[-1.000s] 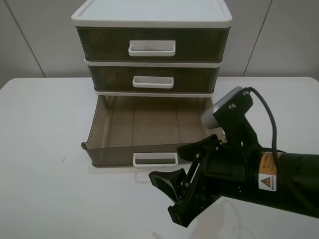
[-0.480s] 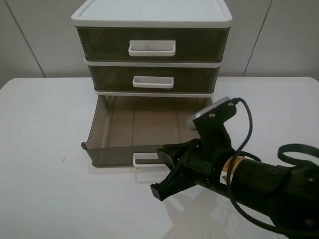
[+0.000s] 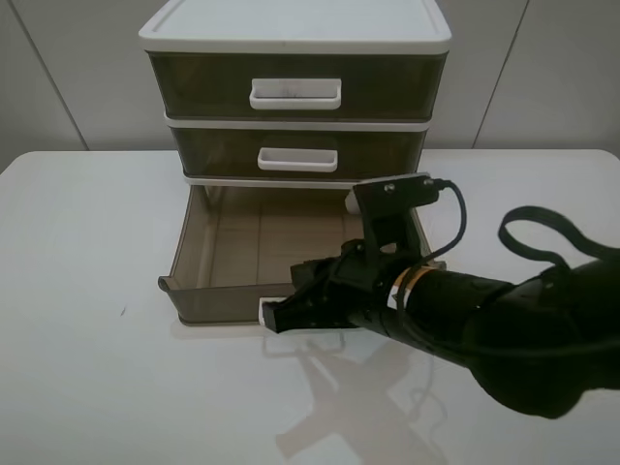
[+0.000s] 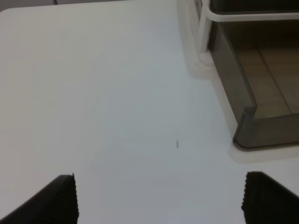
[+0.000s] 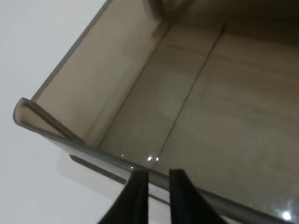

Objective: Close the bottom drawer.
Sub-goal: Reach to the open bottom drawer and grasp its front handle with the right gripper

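We find the right gripper with its fingers drawn almost together, a thin slit between them and nothing visibly caught in it. The tips sit at the outer face of the front wall of the bottom drawer, at or just short of contact; we cannot tell which. We judge that a closed, narrow tip is presented here because it serves as a blunt pusher, since closing calls for pressure on the front and not for a grip. In the high view the same gripper covers most of the white loop handle, so the push would act near the middle of the front, which should keep the drawer from skewing in its frame. Beyond the fingertips the drawer stands pulled far out of the cabinet. It is smoky brown, translucent and empty, with a ribbed floor and a rounded front corner. Above and behind it, the two upper drawers sit flush in the white frame. The closing stroke appears not yet made. The left gripper hangs over bare table with its fingers spread wide, and the drawer's corner lies ahead and to one side of them, well apart, so this arm takes no part.
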